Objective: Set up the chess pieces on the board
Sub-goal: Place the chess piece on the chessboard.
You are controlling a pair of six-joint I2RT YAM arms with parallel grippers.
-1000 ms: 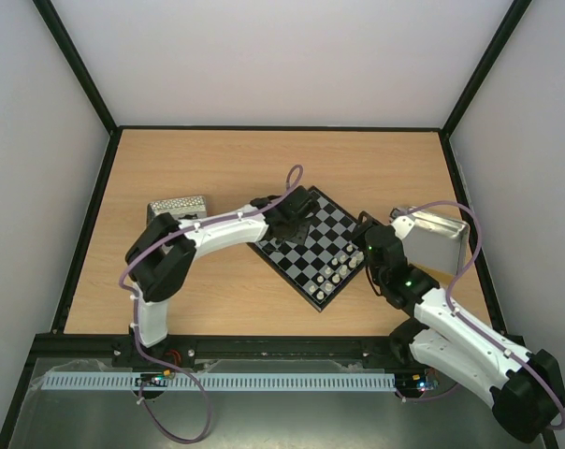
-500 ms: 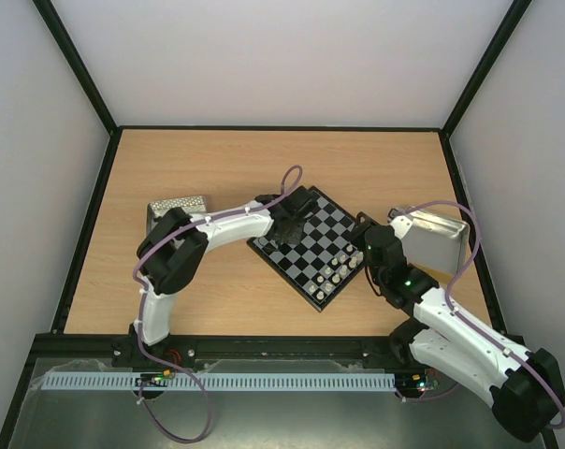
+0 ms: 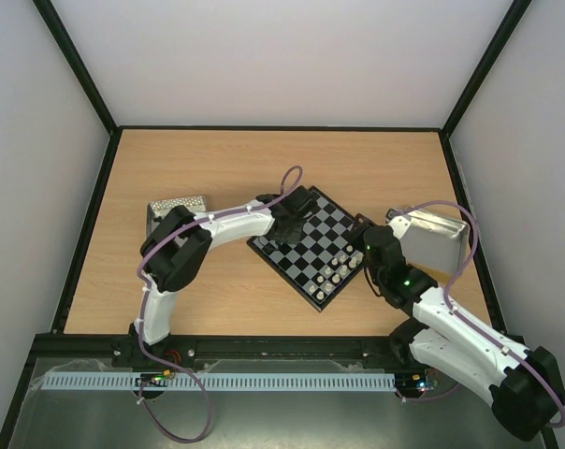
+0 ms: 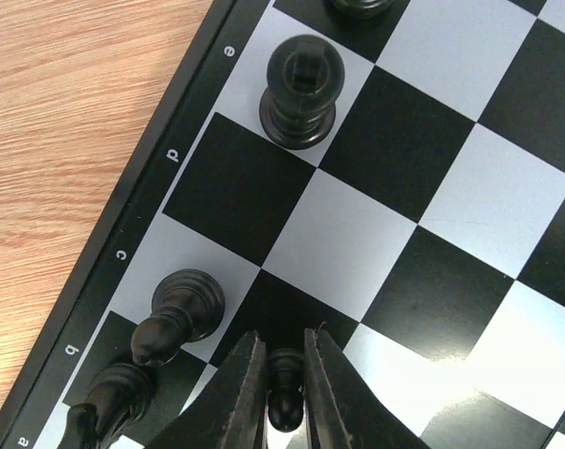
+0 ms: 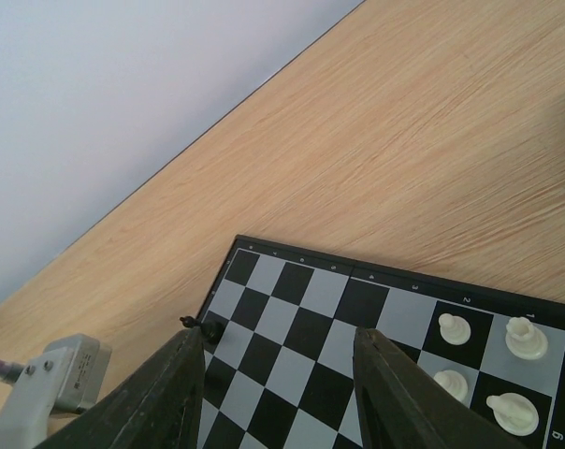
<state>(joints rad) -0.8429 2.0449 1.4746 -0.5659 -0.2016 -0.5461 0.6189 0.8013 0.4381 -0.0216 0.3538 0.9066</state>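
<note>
The table (image 4: 67,140) is of light wood with a fine visible grain and a matt finish. The board (image 4: 357,253) has smooth, slightly glossy squares, and the light ones reflect softly. The black chess pieces (image 4: 301,89) look like hard shiny plastic, as does the black pawn (image 4: 284,398) pinched by the left gripper (image 4: 282,339), whose fingers are matt black with fine ridges. The tray (image 3: 441,234) is bright polished metal.

You had the top camera looking down on the whole table (image 3: 217,159); your left wrist camera sat close over the board (image 4: 357,234) (nearly straight down), the right one slanted across it.
</note>
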